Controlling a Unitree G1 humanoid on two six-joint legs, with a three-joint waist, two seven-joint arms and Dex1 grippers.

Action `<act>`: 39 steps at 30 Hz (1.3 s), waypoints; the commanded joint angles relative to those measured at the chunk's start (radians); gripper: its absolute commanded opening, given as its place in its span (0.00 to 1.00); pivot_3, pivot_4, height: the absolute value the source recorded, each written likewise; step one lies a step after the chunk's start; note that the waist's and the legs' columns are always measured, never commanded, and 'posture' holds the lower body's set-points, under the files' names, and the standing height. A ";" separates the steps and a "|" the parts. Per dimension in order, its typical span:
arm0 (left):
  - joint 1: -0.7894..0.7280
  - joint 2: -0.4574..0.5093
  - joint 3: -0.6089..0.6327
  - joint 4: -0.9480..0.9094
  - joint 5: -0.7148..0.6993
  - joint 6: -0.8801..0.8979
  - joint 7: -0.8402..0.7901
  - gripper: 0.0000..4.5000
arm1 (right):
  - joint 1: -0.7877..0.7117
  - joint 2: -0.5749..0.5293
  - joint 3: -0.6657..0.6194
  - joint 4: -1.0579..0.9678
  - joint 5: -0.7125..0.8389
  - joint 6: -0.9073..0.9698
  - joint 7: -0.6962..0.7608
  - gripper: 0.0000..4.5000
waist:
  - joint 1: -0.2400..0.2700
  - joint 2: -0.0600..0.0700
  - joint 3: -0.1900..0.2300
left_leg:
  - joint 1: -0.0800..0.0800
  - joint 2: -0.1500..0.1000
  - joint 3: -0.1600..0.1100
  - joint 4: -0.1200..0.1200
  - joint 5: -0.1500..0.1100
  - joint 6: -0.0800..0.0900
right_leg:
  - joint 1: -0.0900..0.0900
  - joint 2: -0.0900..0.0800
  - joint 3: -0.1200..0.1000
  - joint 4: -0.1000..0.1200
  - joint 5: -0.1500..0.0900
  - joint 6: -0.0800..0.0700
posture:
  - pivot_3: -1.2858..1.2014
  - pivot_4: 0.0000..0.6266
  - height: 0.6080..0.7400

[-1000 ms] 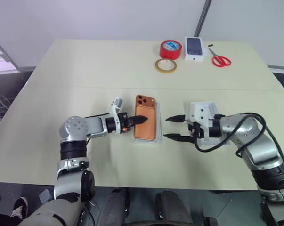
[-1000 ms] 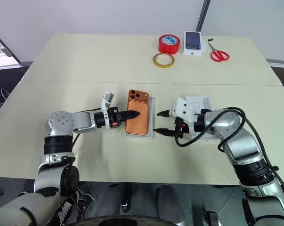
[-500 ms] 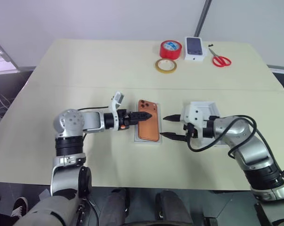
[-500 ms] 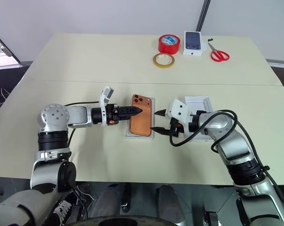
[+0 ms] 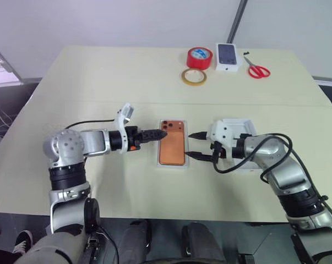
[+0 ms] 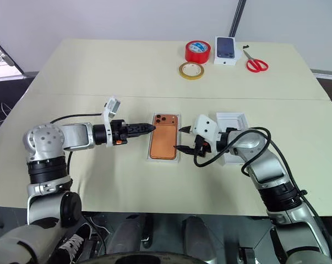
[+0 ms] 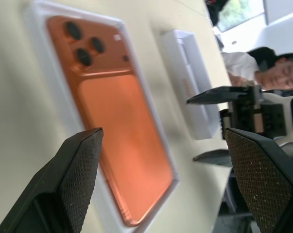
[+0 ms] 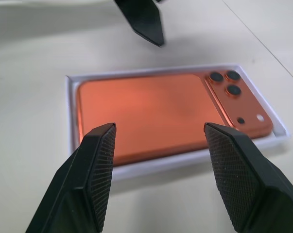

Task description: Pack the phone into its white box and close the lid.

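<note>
We see the orange-copper smartphone [image 5: 173, 148] lying camera-side up in the shallow white cardboard tray [image 5: 172, 164] on the tabletop [image 5: 99, 77]. Both the left end effector [image 5: 157, 133] and right end effector [image 5: 192, 145] flank it, fingers apart and empty. We judge packing done; next, fetch the plain white cardboard lid [image 5: 243, 125] beside the right arm.

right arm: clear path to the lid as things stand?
Probably yes. The lid lies open side up on the table right beside the right arm, behind its open right gripper, which points away from it at the phone. Nothing sits on it; the arm must draw back.
</note>
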 commanded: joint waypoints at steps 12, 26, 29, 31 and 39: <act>0.073 0.144 -0.387 0.037 0.301 -0.421 -0.137 0.03 | -0.081 0.013 0.066 0.206 -0.234 -0.210 -0.118 0.00 | 0.003 0.000 0.000 | 0.000 -0.001 0.001 0.000 0.001 0.000 | 0.000 -0.002 0.001 -0.001 0.000 0.000 | 0.52 0.24 1.00; -0.081 -0.091 -0.531 0.211 0.360 -0.480 -0.231 0.03 | -0.018 -0.086 0.018 0.192 -0.252 -0.236 -0.077 0.00 | 0.029 0.001 0.000 | -0.001 -0.002 0.001 0.003 -0.001 0.007 | 0.003 -0.002 -0.002 -0.001 0.000 0.000 | 0.52 0.24 1.00; -0.114 -0.139 -0.573 0.243 0.391 -0.523 -0.256 0.03 | 0.018 -0.127 -0.012 0.174 -0.242 -0.234 -0.066 0.00 | 0.029 0.001 0.000 | -0.001 -0.003 0.001 0.005 -0.001 0.007 | 0.004 -0.003 -0.002 -0.001 0.000 0.000 | 0.52 0.24 1.00; -0.143 -0.177 -0.583 0.270 0.397 -0.536 -0.276 0.03 | 0.048 -0.157 -0.037 0.171 -0.240 -0.235 -0.062 0.00 | 0.025 0.001 0.000 | -0.001 -0.003 0.001 0.005 -0.002 0.009 | 0.005 -0.002 -0.002 -0.001 0.000 0.000 | 0.52 0.24 1.00; -0.218 -0.290 -0.591 0.443 0.465 -0.641 -0.304 0.03 | 0.143 -0.232 -0.145 0.170 -0.238 -0.224 -0.076 0.00 | 0.023 0.001 0.000 | 0.000 -0.002 0.001 0.006 -0.003 0.010 | 0.005 -0.002 -0.002 -0.001 -0.001 0.001 | 0.52 0.24 1.00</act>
